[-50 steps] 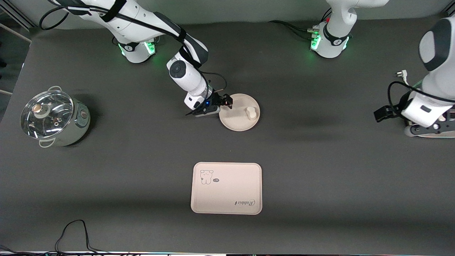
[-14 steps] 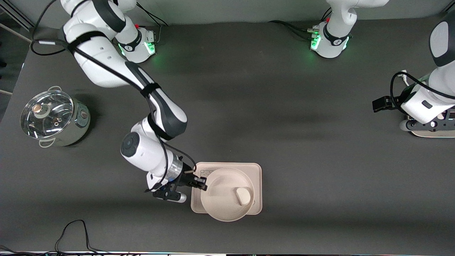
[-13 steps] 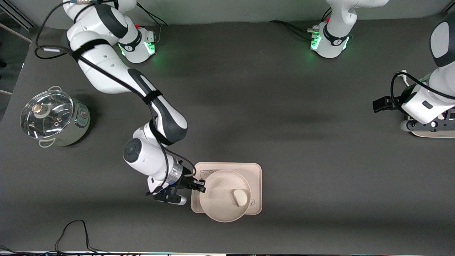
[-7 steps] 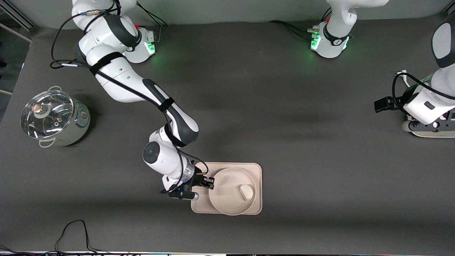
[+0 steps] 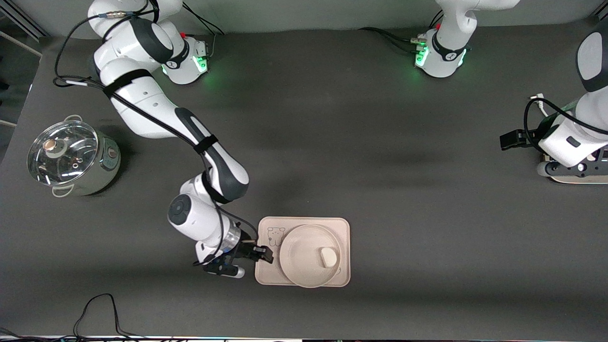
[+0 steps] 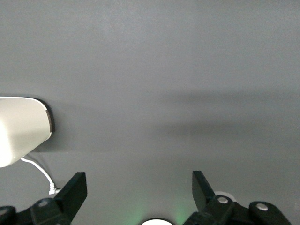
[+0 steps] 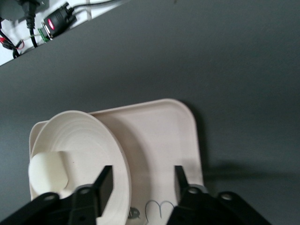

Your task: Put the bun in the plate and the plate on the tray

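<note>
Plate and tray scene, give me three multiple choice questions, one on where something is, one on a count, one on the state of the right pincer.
1. Where is the bun?
A. on the bare table
B. in the plate
C. in the pot

2. How many pots with a glass lid stand on the table?
A. one
B. two
C. three

3. What is the right pincer doing?
A. shut on the plate
B. shut on the bun
C. open, holding nothing

Answers:
1. B, the white lump sits inside the round dish, which rests on the tray.
2. A, a single lidded pot stands toward the right arm's end.
3. C, the right wrist view shows its fingers spread, at the tray's edge, clear of the plate's rim.

The left pincer waits, open.
</note>
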`<action>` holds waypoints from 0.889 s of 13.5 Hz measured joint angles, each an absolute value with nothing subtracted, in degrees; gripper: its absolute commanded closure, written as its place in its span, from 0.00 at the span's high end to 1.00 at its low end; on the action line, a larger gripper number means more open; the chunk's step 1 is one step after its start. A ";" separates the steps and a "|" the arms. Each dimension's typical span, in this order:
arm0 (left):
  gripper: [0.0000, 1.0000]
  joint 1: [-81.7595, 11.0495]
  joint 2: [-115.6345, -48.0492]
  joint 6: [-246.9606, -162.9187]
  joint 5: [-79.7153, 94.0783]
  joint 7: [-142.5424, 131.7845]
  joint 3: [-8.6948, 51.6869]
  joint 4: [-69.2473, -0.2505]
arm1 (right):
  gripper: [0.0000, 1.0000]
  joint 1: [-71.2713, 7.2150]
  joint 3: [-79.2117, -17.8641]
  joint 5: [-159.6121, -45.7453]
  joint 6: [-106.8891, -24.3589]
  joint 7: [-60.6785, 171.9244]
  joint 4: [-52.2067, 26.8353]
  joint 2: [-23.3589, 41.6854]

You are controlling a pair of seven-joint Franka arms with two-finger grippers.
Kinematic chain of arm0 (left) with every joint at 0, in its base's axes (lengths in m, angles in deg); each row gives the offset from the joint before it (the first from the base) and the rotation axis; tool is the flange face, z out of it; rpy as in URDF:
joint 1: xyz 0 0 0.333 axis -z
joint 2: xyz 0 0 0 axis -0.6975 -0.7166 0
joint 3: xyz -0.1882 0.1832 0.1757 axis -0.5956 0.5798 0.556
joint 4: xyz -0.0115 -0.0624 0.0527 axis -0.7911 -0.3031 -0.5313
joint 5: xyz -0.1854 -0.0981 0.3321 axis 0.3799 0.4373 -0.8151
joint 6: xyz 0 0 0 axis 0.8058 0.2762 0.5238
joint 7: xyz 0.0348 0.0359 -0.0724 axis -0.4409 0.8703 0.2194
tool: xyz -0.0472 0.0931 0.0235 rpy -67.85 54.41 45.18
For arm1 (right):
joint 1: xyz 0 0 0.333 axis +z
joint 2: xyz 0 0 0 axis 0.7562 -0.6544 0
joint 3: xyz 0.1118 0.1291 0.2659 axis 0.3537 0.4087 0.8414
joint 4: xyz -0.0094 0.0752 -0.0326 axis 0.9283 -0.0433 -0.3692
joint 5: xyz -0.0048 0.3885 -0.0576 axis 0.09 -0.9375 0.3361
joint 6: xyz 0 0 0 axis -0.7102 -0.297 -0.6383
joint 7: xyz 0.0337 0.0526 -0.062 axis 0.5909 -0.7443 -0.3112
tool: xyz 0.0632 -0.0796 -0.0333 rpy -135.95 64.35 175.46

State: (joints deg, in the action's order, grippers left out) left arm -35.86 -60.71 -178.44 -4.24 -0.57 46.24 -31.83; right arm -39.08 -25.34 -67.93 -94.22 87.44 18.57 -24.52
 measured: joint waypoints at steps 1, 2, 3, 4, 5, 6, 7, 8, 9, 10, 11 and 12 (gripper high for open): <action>1.00 -35.86 -60.75 -178.44 -4.24 -0.57 46.23 -31.83 | 1.00 -39.14 -25.79 -67.81 -88.65 87.43 18.65 -22.03; 1.00 -35.86 -60.79 -178.43 -4.24 -0.57 46.23 -31.83 | 1.00 -39.00 -27.02 -67.78 -80.69 87.43 18.70 -18.67; 1.00 -35.86 -60.83 -178.43 -4.24 -0.56 46.22 -31.84 | 1.00 -38.93 -28.92 -67.76 -72.18 87.43 18.67 -14.80; 1.00 -35.86 -60.84 -178.43 -4.24 -0.56 46.21 -31.83 | 1.00 -38.94 -31.15 -67.72 -64.41 87.27 18.43 -10.78; 1.00 -35.83 -60.86 -178.43 -4.24 -0.55 46.20 -31.82 | 1.00 -38.93 -33.76 -67.69 -58.50 86.80 17.41 -6.60; 1.00 -35.80 -60.88 -178.43 -4.24 -0.55 46.18 -31.81 | 1.00 -38.94 -36.86 -67.68 -55.26 85.60 14.69 -1.76; 1.00 -35.79 -60.89 -178.43 -4.24 -0.55 46.17 -31.79 | 1.00 -39.07 -39.70 -67.67 -54.42 83.00 10.84 3.08; 1.00 -35.79 -60.90 -178.43 -4.24 -0.55 46.16 -31.77 | 1.00 -39.27 -42.11 -67.67 -54.39 79.84 6.56 7.95; 1.00 -35.79 -60.91 -178.43 -4.24 -0.55 46.16 -31.75 | 1.00 -39.67 -43.49 -67.67 -54.42 77.55 2.65 12.51; 1.00 -35.78 -60.91 -178.43 -4.24 -0.55 46.16 -31.74 | 1.00 -40.39 -44.06 -67.67 -54.42 75.53 -0.87 16.91; 1.00 -35.78 -60.92 -178.43 -4.24 -0.55 46.16 -31.73 | 1.00 -41.31 -44.19 -67.67 -54.40 73.26 -4.03 21.12; 1.00 -35.78 -60.92 -178.48 -4.24 -0.55 46.16 -31.72 | 1.00 -42.28 -44.23 -67.67 -54.36 71.53 -6.90 25.16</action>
